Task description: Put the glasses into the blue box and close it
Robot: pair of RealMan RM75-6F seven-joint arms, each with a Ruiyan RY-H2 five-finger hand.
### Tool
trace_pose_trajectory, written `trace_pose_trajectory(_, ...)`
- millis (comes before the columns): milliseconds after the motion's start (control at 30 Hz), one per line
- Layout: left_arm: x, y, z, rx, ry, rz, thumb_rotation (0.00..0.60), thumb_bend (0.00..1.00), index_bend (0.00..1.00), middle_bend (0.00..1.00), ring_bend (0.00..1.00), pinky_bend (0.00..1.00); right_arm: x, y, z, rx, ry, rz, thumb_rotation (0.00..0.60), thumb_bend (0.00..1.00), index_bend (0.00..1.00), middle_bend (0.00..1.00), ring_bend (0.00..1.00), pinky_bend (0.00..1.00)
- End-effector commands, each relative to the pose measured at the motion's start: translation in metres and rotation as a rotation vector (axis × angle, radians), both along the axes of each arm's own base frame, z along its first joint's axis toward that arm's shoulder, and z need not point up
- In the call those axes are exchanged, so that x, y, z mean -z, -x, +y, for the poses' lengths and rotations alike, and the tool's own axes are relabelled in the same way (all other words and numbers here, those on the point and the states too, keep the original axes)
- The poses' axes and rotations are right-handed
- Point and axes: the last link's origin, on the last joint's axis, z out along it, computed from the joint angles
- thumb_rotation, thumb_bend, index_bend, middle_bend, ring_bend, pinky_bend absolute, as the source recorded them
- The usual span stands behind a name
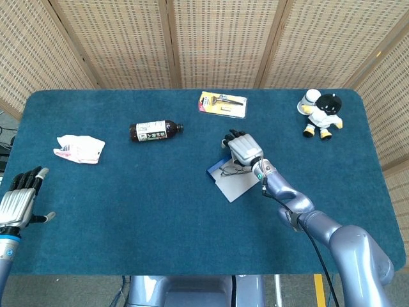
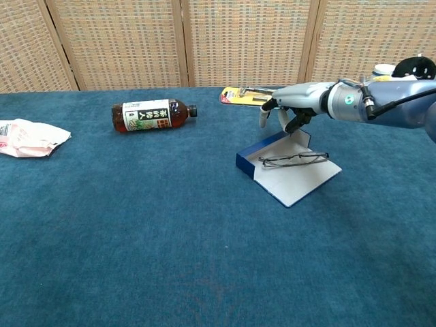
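Glasses [image 2: 294,159] are lying in the open blue box [image 2: 289,167], mid-desk w/ lid flat. Right hand [image 2: 291,102], fingers curled, gripping nothing, is hovering at box's far edge. Risk: shoving the light box or crushing the frames instead of folding lid over.

Blue table [image 1: 160,211]: wrapper [image 1: 79,148] near left edge, bottle [image 1: 155,131] on its side left of centre, razor pack [image 1: 222,104] by far edge, toy [image 1: 322,114] at far right corner, open box [image 1: 232,182] near centre.
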Motion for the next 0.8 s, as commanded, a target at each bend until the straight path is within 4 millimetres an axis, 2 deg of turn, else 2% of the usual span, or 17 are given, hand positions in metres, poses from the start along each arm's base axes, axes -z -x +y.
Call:
trace_pose_trajectory(33, 0.000, 0.000, 0.001, -0.001, 0.000, 0.000, 0.600, 0.00, 0.00, 0.00, 0.00, 0.00, 0.001, 0.002, -0.001, 0.009, 0.002, 0.008, 0.600, 1.00, 0.28, 0.24, 0.00, 0.16)
trace_pose_trajectory(200, 0.002, -0.001, 0.000, 0.003, 0.008, 0.005, 0.600, 0.00, 0.00, 0.00, 0.00, 0.00, -0.003, 0.008, 0.000, 0.019, -0.003, 0.023, 0.600, 1.00, 0.29, 0.26, 0.00, 0.16)
trace_pose_trajectory(467, 0.004, -0.003, -0.001, 0.010, 0.010, 0.010, 0.600, 0.00, 0.00, 0.00, 0.00, 0.00, -0.012, 0.022, 0.004, 0.036, -0.038, 0.097, 0.600, 1.00, 0.43, 0.40, 0.01, 0.16)
trace_pose_trajectory(533, 0.005, -0.003, -0.001, 0.012, 0.014, 0.011, 0.600, 0.00, 0.00, 0.00, 0.00, 0.00, -0.022, 0.036, 0.006, 0.051, -0.055, 0.157, 0.600, 1.00, 0.44, 0.41, 0.02, 0.16)
trace_pose_trajectory(800, 0.007, -0.005, -0.004, 0.024, 0.024, 0.013, 0.600, 0.00, 0.00, 0.00, 0.00, 0.00, -0.047, 0.054, 0.019, 0.078, -0.058, 0.177, 0.600, 1.00, 0.44, 0.42, 0.09, 0.16)
